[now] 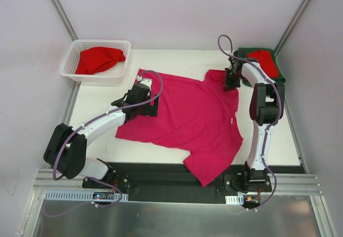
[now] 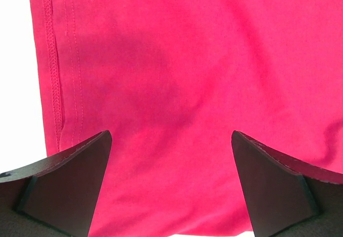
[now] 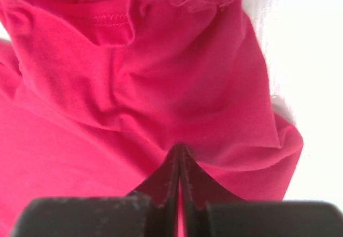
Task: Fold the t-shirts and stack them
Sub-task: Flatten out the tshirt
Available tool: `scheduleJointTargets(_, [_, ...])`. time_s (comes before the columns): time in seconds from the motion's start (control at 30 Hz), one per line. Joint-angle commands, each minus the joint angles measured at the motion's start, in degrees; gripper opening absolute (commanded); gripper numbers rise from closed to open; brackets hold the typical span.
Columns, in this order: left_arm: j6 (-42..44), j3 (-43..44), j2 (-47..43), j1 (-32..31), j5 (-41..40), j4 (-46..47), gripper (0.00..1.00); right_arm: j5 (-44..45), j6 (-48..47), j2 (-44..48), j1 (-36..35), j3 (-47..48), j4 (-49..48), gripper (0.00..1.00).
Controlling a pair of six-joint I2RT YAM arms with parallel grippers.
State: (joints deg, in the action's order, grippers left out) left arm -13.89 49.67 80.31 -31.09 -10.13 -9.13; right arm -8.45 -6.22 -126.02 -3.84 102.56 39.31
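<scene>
Left gripper (image 2: 171, 136) reads as follows from my station: jaws spread wide, nothing between them. It is poised over the left part of the magenta t-shirt (image 1: 187, 113), beside the stitched hem. The fingertips do not touch the cloth.

Count, near to far:
1. One magenta t-shirt, spread across the middle of the table (image 1: 96, 100). One corner overhangs the near edge, between the two arm bases.
2. One crumpled red t-shirt (image 1: 99, 60), lying inside the white lattice basket (image 1: 72, 54) at the far left corner. I cannot confirm that the heap is a single garment.
3. One folded red t-shirt (image 1: 265, 61), lying on one dark green t-shirt (image 1: 244, 52) at the far right corner.

Obstructions: the left forearm lies across the left edge of the magenta t-shirt. The right arm stands just beside the shirt's right edge, and its upper link partly hides the far right stack.

Right gripper (image 3: 179, 152): jaws pressed together, clamped on a fold of the magenta t-shirt at its far right corner. I see the cloth pucker toward the fingertips and rise in a ridge around them.
</scene>
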Motion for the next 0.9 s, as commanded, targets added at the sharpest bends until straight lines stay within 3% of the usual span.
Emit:
scheduleJointTargets(0.0, [0.9,0.5,0.4,-0.3,-1.6,1.3,0.95,5.1,-3.0,-0.4,0.4,4.3,4.0,0.01])
scheduleJointTargets(0.2, [1.2,0.8,0.9,-0.4,-1.9,1.2,0.95,10.6,-4.9,-2.6,0.9,7.2,5.3,0.01])
scheduleJointTargets(0.53, [1.4,1.2,2.0,-0.4,-2.3,1.1,0.95,9.9,-5.8,-5.5,1.6,10.5,6.3,0.01])
scheduleJointTargets(0.87, [1.6,2.1,3.5,-0.4,-2.7,1.2,0.95,14.9,-7.9,-8.4,1.7,15.3,7.4,0.01])
